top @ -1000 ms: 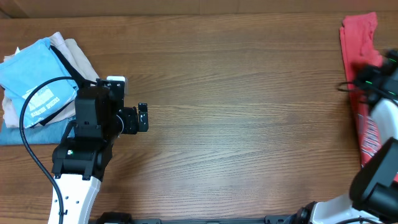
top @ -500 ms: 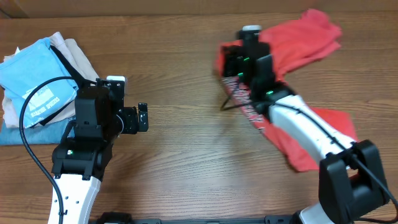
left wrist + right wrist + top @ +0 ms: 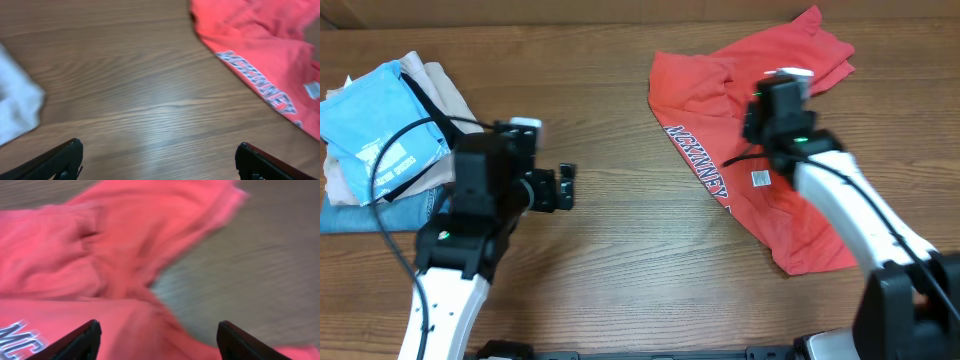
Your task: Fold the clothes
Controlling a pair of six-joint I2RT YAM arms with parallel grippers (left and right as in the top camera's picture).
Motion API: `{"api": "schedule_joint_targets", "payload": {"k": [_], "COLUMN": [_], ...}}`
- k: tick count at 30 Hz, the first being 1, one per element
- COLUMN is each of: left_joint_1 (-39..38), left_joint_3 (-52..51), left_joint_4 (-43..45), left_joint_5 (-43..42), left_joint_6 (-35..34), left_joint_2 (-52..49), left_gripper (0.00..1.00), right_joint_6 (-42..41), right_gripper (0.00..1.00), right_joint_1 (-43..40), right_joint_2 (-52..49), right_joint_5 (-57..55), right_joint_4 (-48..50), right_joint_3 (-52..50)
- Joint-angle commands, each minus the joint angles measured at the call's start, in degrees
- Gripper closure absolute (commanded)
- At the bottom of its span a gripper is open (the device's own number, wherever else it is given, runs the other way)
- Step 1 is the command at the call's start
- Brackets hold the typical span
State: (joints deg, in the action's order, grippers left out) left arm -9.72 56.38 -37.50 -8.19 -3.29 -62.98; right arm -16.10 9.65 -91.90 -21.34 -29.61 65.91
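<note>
Left claw [image 3: 157,147] and right claw [image 3: 158,327] are seen open, nothing gripped. T-shirt [image 3: 700,90] is bunched upper right; two layers could be pinched together, fold skewed.

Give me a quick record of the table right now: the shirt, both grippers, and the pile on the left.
red T-shirt: crumpled, unfolded, lettering showing, on the right half of the table
left gripper: open, empty, over bare wood
right gripper: open, above the shirt, holding nothing
folded pile: light blue shirt on top, far left
folding: not yet begun
</note>
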Motion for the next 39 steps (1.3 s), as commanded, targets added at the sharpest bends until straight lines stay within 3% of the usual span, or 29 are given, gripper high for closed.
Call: {"api": "schedule_joint_targets", "payload": {"k": [1,3,7,16,25,33,36,39], "left_joint_1": [-5.95,-9.49,-13.38,-13.62,-13.57,-13.55,-13.57,-13.57], "left_joint_3": [1.29,1.33,1.55,1.55,1.55,1.55,1.55,1.55], "left_joint_4": [2.67,5.05,7.93,6.67,6.03,6.03,6.03,6.03], "left_joint_5": [-1.84,-1.73,-0.13,-0.66,-0.61,-0.39,-0.39,-0.39], "left_joint_6": [-1.60,-2.32,-6.27,-9.18,-9.18,-9.18,-9.16,-9.18], "left_joint_2": [-4.50,-7.98,-15.06,-19.80,-19.82,-19.82,-19.82,-19.82], "left_gripper": [0.00,0.00,0.00,0.00,0.00,0.00,0.00,0.00], "right_joint_6": [-2.16,-0.92,7.54,7.56,6.71,6.71,6.71,6.73], "right_gripper": [0.19,0.13,0.12,0.12,0.14,0.38,0.51,0.69], "right_joint_1": [-5.55,-8.57,-12.50,-12.11,-11.96,-11.96,-11.96,-11.96], "right_joint_2": [3.19,3.08,2.25,-4.90,-14.88,-14.88,-14.88,-14.88], "right_joint_5": [9.33,16.83,35.30,33.22,38.18,38.18,38.23,39.74], "right_joint_4": [-3.65,-5.99,-7.19,-3.45,7.82,9.99,9.81,9.94], "right_joint_3": [0.81,0.79,0.24,-1.86,-1.84,-1.84,-1.84,-1.84]}}
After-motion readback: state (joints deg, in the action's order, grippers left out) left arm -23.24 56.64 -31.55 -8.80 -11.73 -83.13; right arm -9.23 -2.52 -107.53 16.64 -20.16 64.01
